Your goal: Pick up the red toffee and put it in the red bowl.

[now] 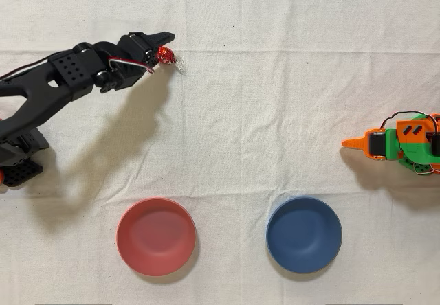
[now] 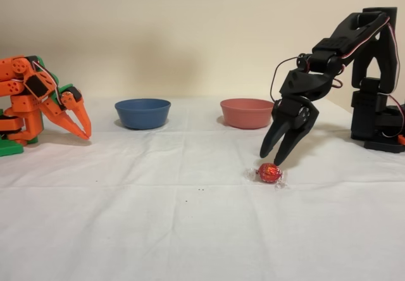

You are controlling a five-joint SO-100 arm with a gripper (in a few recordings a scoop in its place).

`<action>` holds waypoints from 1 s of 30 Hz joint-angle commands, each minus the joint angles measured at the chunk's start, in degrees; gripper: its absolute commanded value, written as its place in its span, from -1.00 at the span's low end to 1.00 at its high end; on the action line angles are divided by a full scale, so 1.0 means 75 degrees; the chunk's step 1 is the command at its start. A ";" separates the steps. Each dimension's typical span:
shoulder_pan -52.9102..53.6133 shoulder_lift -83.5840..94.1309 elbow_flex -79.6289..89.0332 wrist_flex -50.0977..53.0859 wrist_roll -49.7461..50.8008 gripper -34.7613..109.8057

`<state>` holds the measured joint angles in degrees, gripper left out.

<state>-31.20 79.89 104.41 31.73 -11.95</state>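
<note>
Overhead view shows the toffee lying on the table near the top left, with the gripper of the black arm right at it; the red bowl sits well apart toward the bottom edge, the blue bowl beside it to the right. In the fixed view the gripper hangs just above the toffee, fingers pointing down and about half open, with nothing between them; the toffee rests on the cloth, not yet held. I judge the candy to be very light and firm under its foil, but the shiny wrap looks slippery and the round body could roll or squirt sideways if pinched off-centre. The clear twisted ends are flimsy and would likely slip or tear, so the round red middle seems the place to take hold, with the fingers closing across it from both sides. The present gap looks wide enough for that, though the angle makes this hard to judge. Counted: one toffee, one red bowl, one blue bowl, and two arms, the orange one idle at the far side.
</note>
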 commanded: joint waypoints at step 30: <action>-0.0082 -0.0703 -0.0070 -0.0855 -0.0598 -0.13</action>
<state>-31.38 74.00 106.17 25.49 -15.82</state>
